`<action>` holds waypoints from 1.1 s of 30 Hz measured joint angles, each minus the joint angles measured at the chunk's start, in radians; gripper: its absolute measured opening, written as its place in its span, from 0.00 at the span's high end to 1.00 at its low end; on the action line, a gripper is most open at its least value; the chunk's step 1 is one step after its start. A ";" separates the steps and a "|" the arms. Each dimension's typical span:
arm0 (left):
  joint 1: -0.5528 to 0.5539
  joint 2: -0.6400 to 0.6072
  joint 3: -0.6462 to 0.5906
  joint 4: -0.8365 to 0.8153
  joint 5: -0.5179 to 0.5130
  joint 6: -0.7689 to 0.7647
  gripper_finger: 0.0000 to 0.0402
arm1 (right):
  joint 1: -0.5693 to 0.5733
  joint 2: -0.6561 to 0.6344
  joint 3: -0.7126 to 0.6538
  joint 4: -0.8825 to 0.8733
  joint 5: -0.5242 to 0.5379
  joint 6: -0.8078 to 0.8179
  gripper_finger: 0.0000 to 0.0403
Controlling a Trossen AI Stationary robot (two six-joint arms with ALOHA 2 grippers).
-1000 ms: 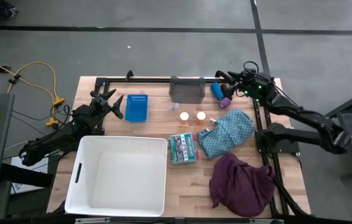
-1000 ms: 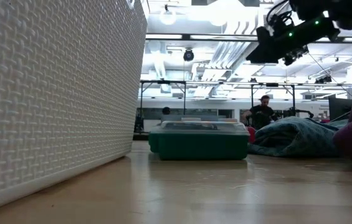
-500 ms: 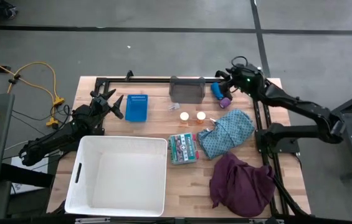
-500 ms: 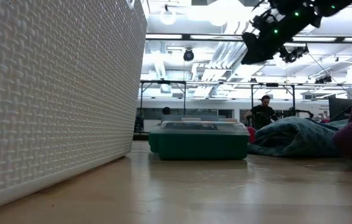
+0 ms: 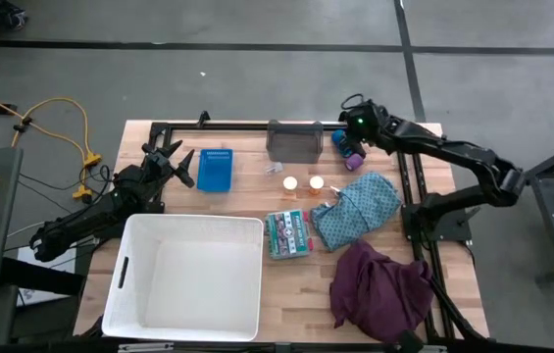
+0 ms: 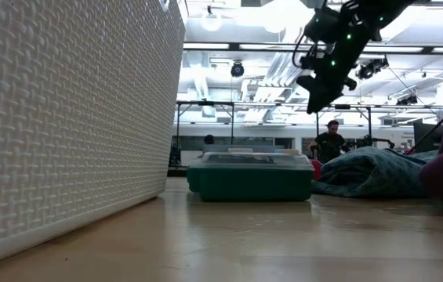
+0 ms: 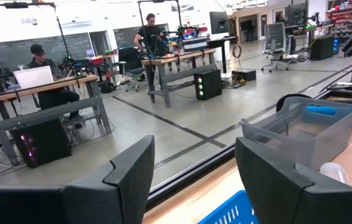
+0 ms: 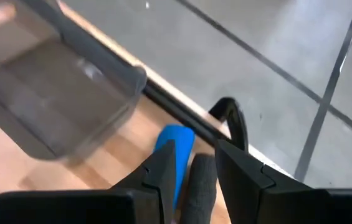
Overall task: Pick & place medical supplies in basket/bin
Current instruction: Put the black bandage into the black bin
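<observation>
A small blue roll (image 5: 339, 143) and a small purple roll (image 5: 355, 158) lie at the table's far right. My right gripper (image 5: 349, 127) hangs open above them, tipped down; its wrist view shows the blue roll (image 8: 173, 149) just beyond its fingertips (image 8: 158, 177). In the low view the right gripper (image 6: 316, 102) is well above the table. Two orange bottles (image 5: 289, 184) (image 5: 317, 183) stand mid-table. The teal patterned cloth (image 5: 360, 208) and the maroon cloth (image 5: 382, 289) lie on the right. My left gripper (image 5: 174, 162) waits open at the left.
A white bin (image 5: 186, 275) stands at the near left. A green box (image 5: 288, 233) lies beside it, a blue box (image 5: 215, 169) lies far left, and a clear grey container (image 5: 294, 140) stands at the far edge beside the rolls. People work at desks in the room behind.
My right gripper has come down a little over the blue and purple rolls, and has tipped to point downward. Nothing on the table has moved.
</observation>
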 joint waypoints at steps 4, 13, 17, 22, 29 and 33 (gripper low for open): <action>0.000 0.000 0.000 0.000 0.000 0.000 0.46 | 0.008 0.021 0.000 -0.047 -0.003 -0.017 0.75; 0.000 0.000 0.000 0.000 0.000 0.000 0.46 | 0.033 0.034 0.000 -0.147 -0.057 -0.014 0.75; 0.000 0.000 0.000 0.000 0.000 0.000 0.46 | 0.033 0.034 0.000 -0.153 -0.078 0.064 0.75; 0.000 0.000 0.000 0.000 0.000 0.000 0.46 | 0.031 0.034 0.000 -0.154 -0.071 0.091 0.75; 0.000 0.000 0.000 0.000 -0.001 0.000 0.46 | -0.020 0.039 0.000 -0.150 -0.081 0.088 0.75; 0.000 0.000 0.000 0.000 -0.001 0.000 0.46 | -0.053 0.063 0.019 -0.177 -0.086 0.088 0.75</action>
